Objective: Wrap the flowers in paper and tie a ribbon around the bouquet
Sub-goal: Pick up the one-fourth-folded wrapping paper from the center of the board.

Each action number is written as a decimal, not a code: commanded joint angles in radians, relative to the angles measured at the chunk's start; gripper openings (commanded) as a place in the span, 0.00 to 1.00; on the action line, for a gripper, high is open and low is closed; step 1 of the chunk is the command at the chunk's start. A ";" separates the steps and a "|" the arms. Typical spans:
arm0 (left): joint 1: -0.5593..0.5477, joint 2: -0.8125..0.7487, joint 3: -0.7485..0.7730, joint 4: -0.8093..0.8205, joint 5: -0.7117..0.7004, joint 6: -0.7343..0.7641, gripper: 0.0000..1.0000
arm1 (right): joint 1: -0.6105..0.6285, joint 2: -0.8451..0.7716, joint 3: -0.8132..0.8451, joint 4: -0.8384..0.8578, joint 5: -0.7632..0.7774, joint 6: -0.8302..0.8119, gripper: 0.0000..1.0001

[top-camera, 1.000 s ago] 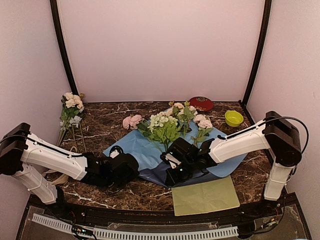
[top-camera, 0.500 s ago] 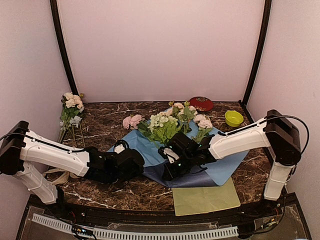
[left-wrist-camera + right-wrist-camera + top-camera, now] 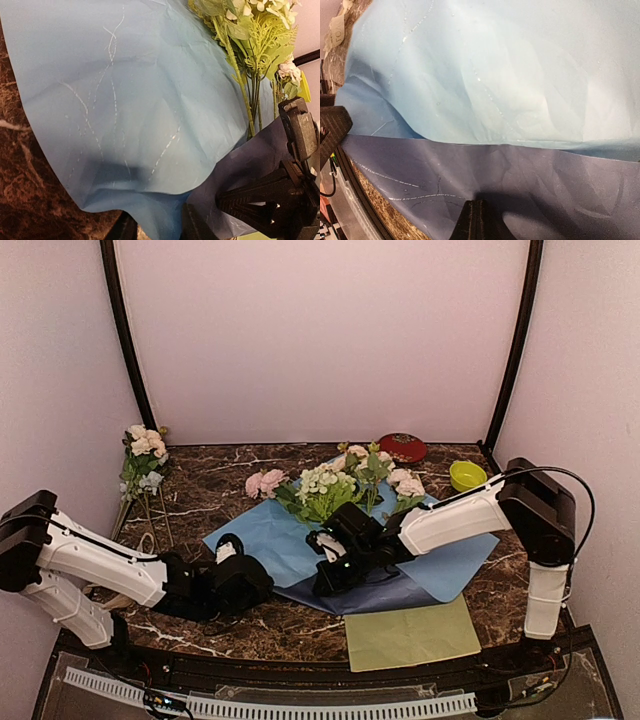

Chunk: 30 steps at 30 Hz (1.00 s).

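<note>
1. Paper (image 3: 265,535) lies on the desk (image 3: 205,495), flowers (image 3: 325,490) on it, stems pointing toward the arms.
2. Right fingers (image 3: 475,222) press down on its near edge, folded navy-up.
3. Left fingers (image 3: 124,231), slightly apart, sit nearest its left corner.

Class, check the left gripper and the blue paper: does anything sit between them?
Nothing visible does. The left gripper is right at the near edge of the paper; the flowers lie farther back on the sheet.

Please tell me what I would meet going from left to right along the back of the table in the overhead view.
spare bunch of flowers → pink roses → red dish → green bowl
</note>
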State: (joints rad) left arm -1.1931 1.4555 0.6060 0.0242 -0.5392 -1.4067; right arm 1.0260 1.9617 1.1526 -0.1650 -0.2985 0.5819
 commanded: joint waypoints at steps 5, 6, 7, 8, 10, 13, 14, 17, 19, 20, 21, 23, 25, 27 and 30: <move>0.061 -0.036 -0.092 0.219 0.030 0.045 0.41 | -0.006 0.002 -0.048 0.026 -0.016 0.007 0.00; 0.067 -0.044 -0.097 0.218 0.019 0.054 0.43 | -0.006 0.002 -0.050 0.026 -0.016 0.007 0.00; 0.077 -0.055 -0.106 0.218 0.014 0.059 0.44 | -0.006 0.000 -0.050 0.027 -0.016 0.007 0.00; 0.090 -0.065 -0.117 0.224 0.016 0.062 0.45 | -0.006 0.001 -0.050 0.028 -0.017 0.008 0.00; 0.119 -0.087 -0.156 0.248 0.036 0.056 0.46 | -0.006 0.000 -0.051 0.028 -0.019 0.009 0.00; 0.145 -0.113 -0.190 0.239 0.062 0.017 0.48 | -0.006 -0.001 -0.050 0.027 -0.021 0.007 0.00; 0.149 -0.117 -0.188 0.211 0.074 -0.011 0.49 | -0.006 -0.002 -0.048 0.027 -0.020 0.007 0.00; 0.151 -0.121 -0.168 0.086 0.137 -0.091 0.50 | -0.006 -0.007 -0.049 0.025 -0.021 0.007 0.00; 0.151 -0.121 -0.161 0.055 0.164 -0.120 0.51 | -0.006 -0.007 -0.047 0.022 -0.020 0.006 0.00; 0.152 -0.121 -0.156 0.043 0.175 -0.134 0.51 | -0.006 -0.007 -0.046 0.022 -0.019 0.004 0.00; 0.150 -0.122 -0.149 0.018 0.191 -0.152 0.51 | -0.006 -0.007 -0.044 0.020 -0.018 0.004 0.00; 0.144 -0.126 -0.122 -0.041 0.215 -0.179 0.51 | -0.006 -0.008 -0.043 0.016 -0.016 0.004 0.00; 0.115 -0.132 -0.088 -0.115 0.185 -0.207 0.54 | -0.006 -0.010 -0.047 0.017 -0.013 0.004 0.00; 0.092 -0.133 -0.066 -0.145 0.154 -0.230 0.57 | -0.006 -0.010 -0.047 0.017 -0.012 0.004 0.00; 0.086 -0.099 -0.081 -0.065 0.190 -0.256 0.61 | -0.007 -0.008 -0.045 0.016 -0.011 0.005 0.00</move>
State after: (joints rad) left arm -1.0931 1.3479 0.5205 -0.0177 -0.3698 -1.5997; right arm 1.0199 1.9575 1.1252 -0.1158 -0.3206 0.5850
